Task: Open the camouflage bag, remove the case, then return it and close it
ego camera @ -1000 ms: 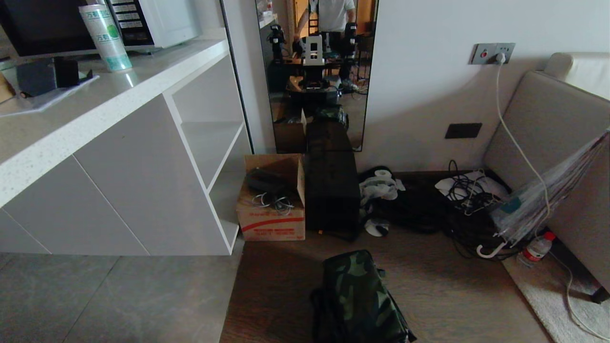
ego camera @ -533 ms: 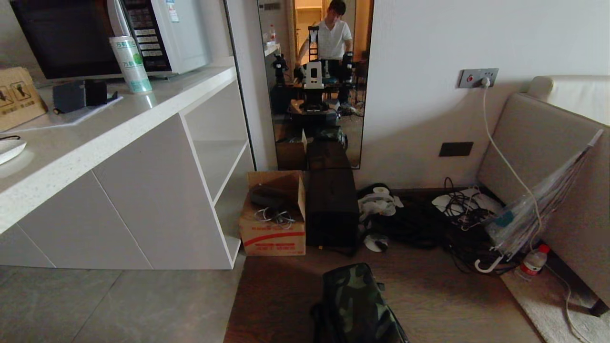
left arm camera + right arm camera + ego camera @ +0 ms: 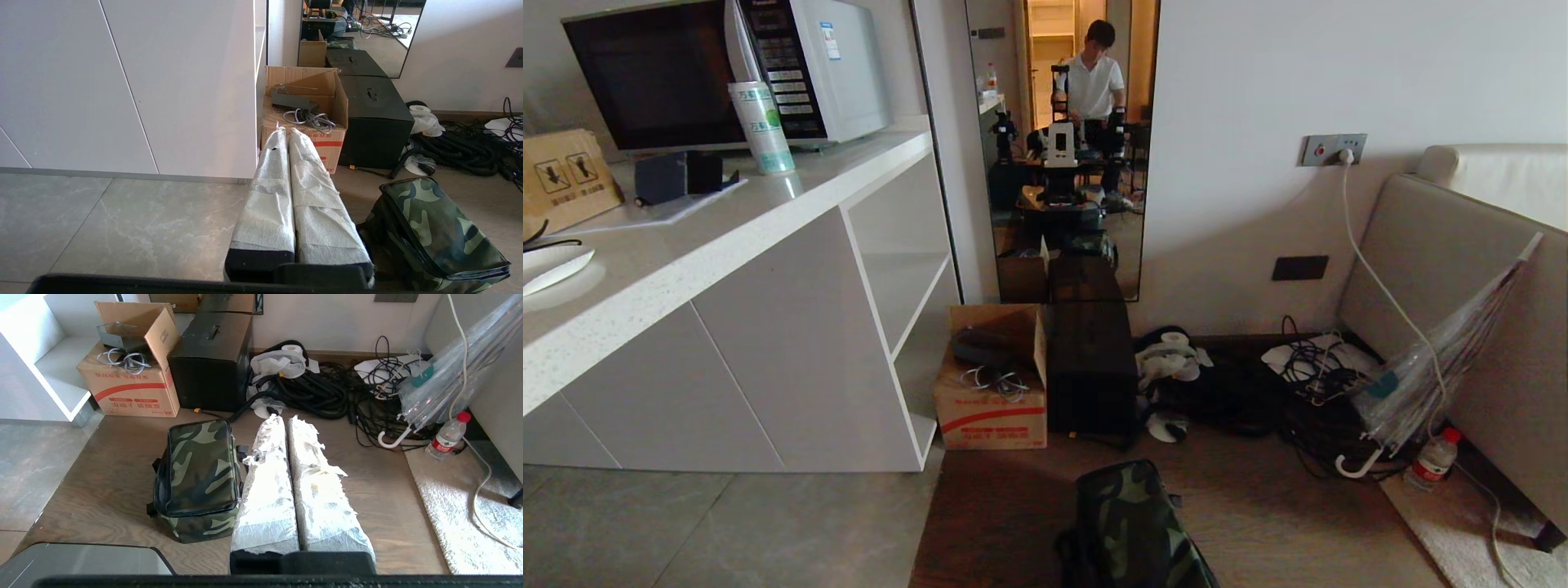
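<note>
- The camouflage bag (image 3: 197, 473) was seen lying on the wooden floor, a little out from the plain black box (image 3: 212, 359), with its camouflage top panel up and its lid closed all round.
- No step of the task was judged to have been carried out: the bag was unopened, no case had been taken out, and the return and the closing were both left to do.
- The left gripper (image 3: 286, 134) was held above the floor on the bag's cabinet side, well clear of it, with its two white-wrapped fingers pressed together on nothing.
- The right gripper (image 3: 284, 422) was held just beside the bag on its other side, between the bag and the black box's tangle of cables (image 3: 314, 390), its wrapped fingers likewise pressed together and holding nothing.
- Neither gripper was found touching the bag.
- In the head view only the far end of the bag was shown, the rest being cut off by the frame's lower edge, and neither arm was visible there.
- The case was hidden, presumably inside the closed bag, though this could not be confirmed.
- The zip and its pull could not be made out in any view.
- The cardboard box (image 3: 992, 392) beside the black box was left untouched.
</note>
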Motion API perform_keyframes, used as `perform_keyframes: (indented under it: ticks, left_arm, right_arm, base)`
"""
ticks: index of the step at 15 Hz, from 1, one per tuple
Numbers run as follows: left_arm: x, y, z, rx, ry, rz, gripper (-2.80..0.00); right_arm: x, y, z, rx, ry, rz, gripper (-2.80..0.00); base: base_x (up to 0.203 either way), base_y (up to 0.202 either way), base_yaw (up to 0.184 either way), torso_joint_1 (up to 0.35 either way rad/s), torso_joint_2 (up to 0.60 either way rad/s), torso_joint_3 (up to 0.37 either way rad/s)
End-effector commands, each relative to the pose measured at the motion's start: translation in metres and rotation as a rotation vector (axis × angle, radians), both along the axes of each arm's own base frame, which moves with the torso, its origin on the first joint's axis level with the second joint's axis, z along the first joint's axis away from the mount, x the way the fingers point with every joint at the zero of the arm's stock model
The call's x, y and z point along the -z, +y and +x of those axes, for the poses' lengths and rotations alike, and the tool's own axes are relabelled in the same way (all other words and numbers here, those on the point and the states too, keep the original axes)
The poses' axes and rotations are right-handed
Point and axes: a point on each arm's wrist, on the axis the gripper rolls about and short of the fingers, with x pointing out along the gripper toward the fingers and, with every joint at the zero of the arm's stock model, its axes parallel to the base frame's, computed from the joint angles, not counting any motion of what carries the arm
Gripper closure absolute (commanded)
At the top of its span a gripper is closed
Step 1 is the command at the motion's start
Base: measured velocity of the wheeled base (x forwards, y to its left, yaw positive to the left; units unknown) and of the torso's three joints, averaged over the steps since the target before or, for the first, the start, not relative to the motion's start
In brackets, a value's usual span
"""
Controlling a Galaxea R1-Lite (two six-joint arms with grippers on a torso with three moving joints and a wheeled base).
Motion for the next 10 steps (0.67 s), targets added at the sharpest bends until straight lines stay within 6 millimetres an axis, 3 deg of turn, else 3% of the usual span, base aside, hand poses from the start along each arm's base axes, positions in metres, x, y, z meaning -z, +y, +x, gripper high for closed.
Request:
perform_keyframes:
  ticks: [1,10]
  left_arm:
    - [0.0000,0.0000,0.0000,0.000,0.000,-0.001,0.00]
    - [0.0000,0.0000,0.0000,0.000,0.000,-0.001,0.00]
  right_arm:
    - [0.0000,0.0000,0.0002,-0.001,0.003,0.000,0.00]
    - [0.0003,0.0000,0.0001,-0.001,0.006,0.003,0.00]
  base:
    - [0.000,0.000,0.000,0.000,0.00,0.000]
    - [0.000,0.000,0.000,0.000,0.00,0.000]
